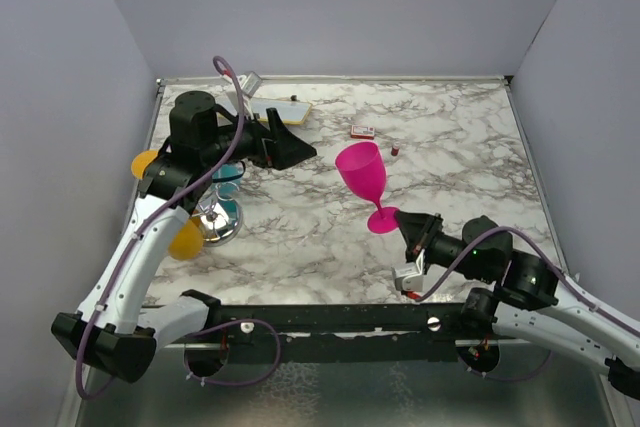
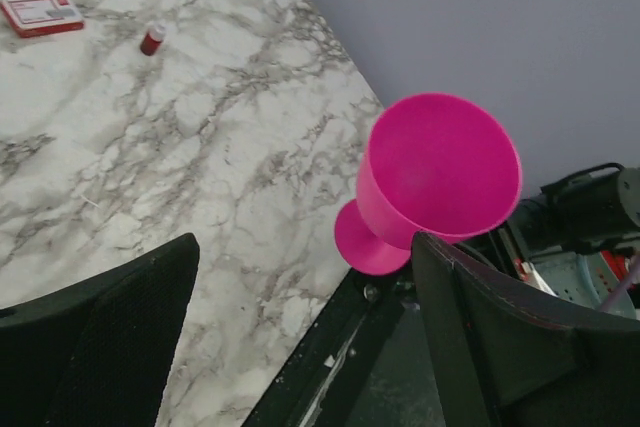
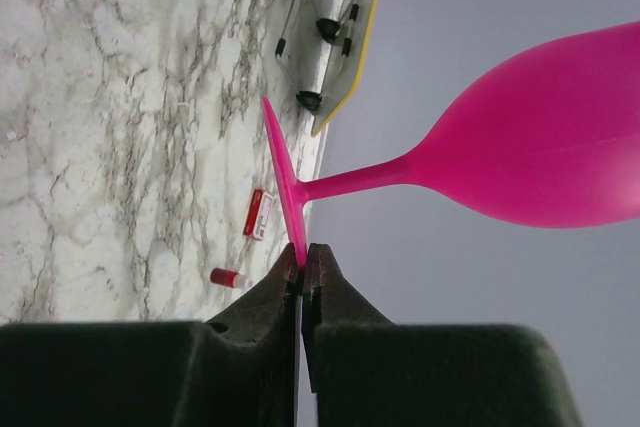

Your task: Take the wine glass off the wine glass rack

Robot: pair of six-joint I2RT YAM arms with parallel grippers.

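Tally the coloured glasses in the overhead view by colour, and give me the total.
pink wine glass: 1
orange glasses: 2, both partly hidden by the left arm
teal glass: 1
Total: 4

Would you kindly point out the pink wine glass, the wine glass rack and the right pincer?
pink wine glass (image 1: pixel 361 169), top external view, on the bowl.
wine glass rack (image 1: pixel 222 222), top external view, on its shiny domed base.
right pincer (image 3: pixel 302 267), right wrist view, between fingertips pinching the glass's foot.
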